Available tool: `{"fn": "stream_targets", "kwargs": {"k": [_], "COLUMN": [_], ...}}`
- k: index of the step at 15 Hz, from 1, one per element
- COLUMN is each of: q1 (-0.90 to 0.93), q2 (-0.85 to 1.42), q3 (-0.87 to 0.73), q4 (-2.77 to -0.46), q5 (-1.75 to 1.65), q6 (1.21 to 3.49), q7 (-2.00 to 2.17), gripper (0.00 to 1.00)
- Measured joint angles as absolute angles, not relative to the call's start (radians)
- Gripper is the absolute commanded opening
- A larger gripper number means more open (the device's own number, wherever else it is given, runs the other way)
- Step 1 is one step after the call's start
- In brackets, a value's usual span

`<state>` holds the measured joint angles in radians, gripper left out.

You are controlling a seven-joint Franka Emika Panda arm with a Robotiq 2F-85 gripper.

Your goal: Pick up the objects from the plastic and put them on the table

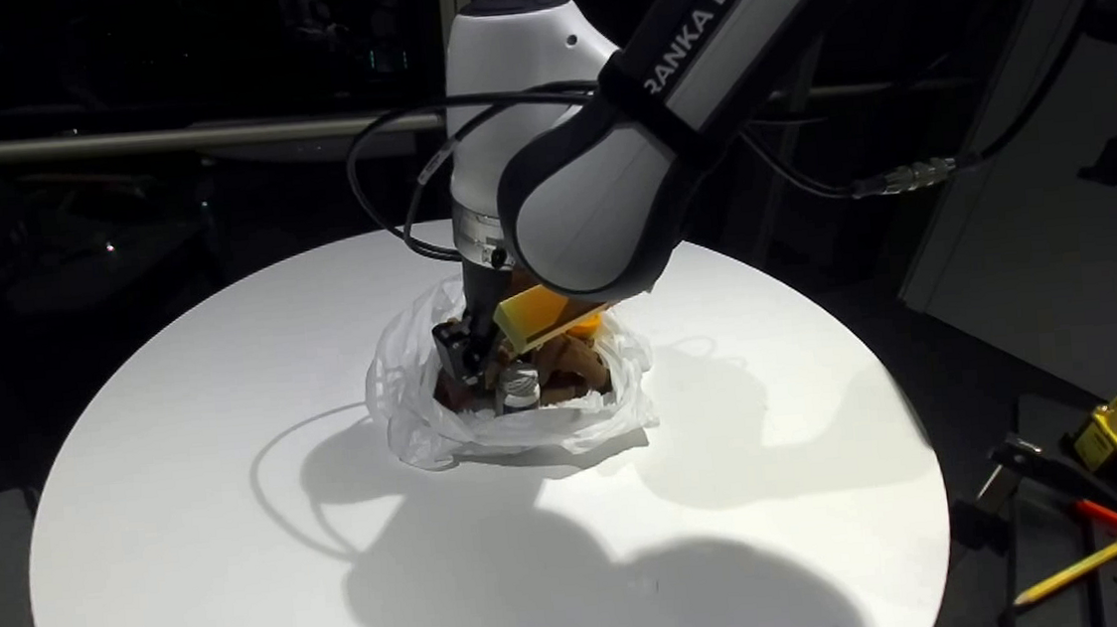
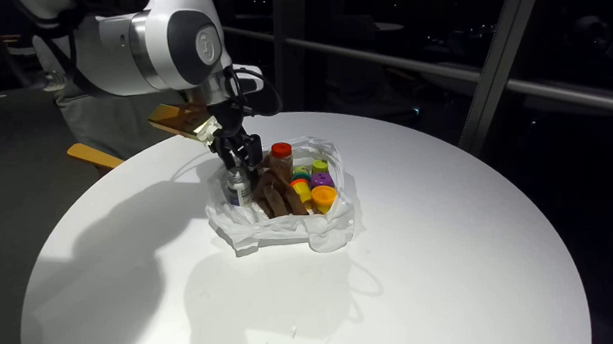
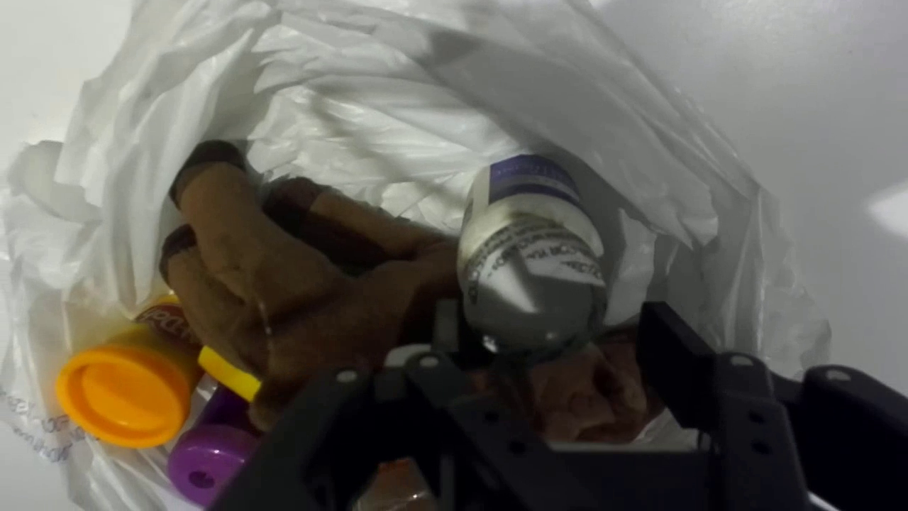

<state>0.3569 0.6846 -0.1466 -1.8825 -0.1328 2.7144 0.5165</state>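
Claw [image 3: 557,330] — stands spread, reddish-brown lumpy object [image 3: 585,394] in gap, contact unclear | just beside: white round bottle with purple label [image 3: 532,248], brown glove-like piece [image 3: 284,284] | farther: orange-lidded tub [image 3: 128,394], purple-lidded tub [image 3: 213,454] | all inside whitish crinkled plastic bag [image 2: 281,230] — atop round white table [image 2: 453,226]

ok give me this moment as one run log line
gripper: jaws apart, no clear hold | below it: labelled bottle, reddish-brown item | also in plastic bag: brown glove-like item, red-lidded jar, orange tub
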Motion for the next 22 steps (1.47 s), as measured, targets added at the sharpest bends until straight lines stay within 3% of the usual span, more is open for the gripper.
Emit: {"fn": "stream_targets", "kwargs": {"k": [4, 10, 11, 13, 19, 22], "q1": [0.371, 0.394, 0.394, 0.394, 0.394, 0.394], "q2": [0.685, 0.685, 0.685, 0.685, 0.676, 0.661], "q3": [-0.172, -0.193, -0.192, -0.188, -0.180, -0.174], "q4": [-1.889, -1.891, -1.891, -1.891, -1.891, -1.890], "q5": [-0.136, -0.138, -0.138, -0.138, -0.136, -0.136], "q6": [2.708, 2.673, 2.665, 2.649, 2.633, 2.632], "q7": [0.525, 0.531, 0.531, 0.531, 0.531, 0.531], "gripper": [0.99, 1.00, 0.80, 0.74, 0.27, 0.19]}}
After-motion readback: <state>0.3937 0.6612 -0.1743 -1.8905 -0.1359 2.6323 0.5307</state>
